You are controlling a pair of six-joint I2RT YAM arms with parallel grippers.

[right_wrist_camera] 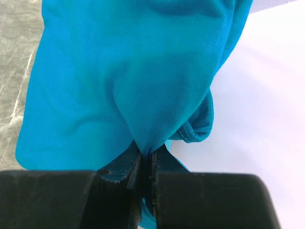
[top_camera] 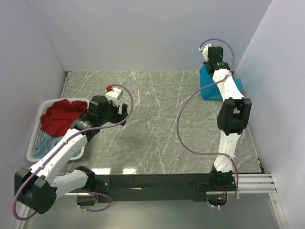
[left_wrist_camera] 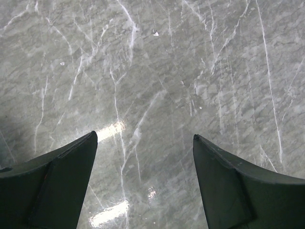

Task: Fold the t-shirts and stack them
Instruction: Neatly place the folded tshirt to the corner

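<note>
Two arms reach over a grey marbled table [top_camera: 157,133], one to each side. The right pincer [right_wrist_camera: 145,153] is closed tight on a fold of the teal t-shirt [right_wrist_camera: 128,86], and the cloth gathers to a point where the jaws meet, then spreads wide beyond them. From above, this t-shirt sits bunched at the far right corner of the table, close against the right wall [top_camera: 281,71], partly hidden under the right arm's wrist; whether any of it is lifted off the table cannot be told. The left pincer [left_wrist_camera: 144,137] stands wide with nothing between its dark fingers [left_wrist_camera: 62,176], only bare table below it. It hovers over the left half of the table, just beside the white slatted basket [top_camera: 33,153] that stands at the left edge. In the basket a red t-shirt [top_camera: 59,117] lies crumpled on top, heaped above the rim, and a pale grey-blue t-shirt [top_camera: 45,142] shows beneath it at the near end
</note>
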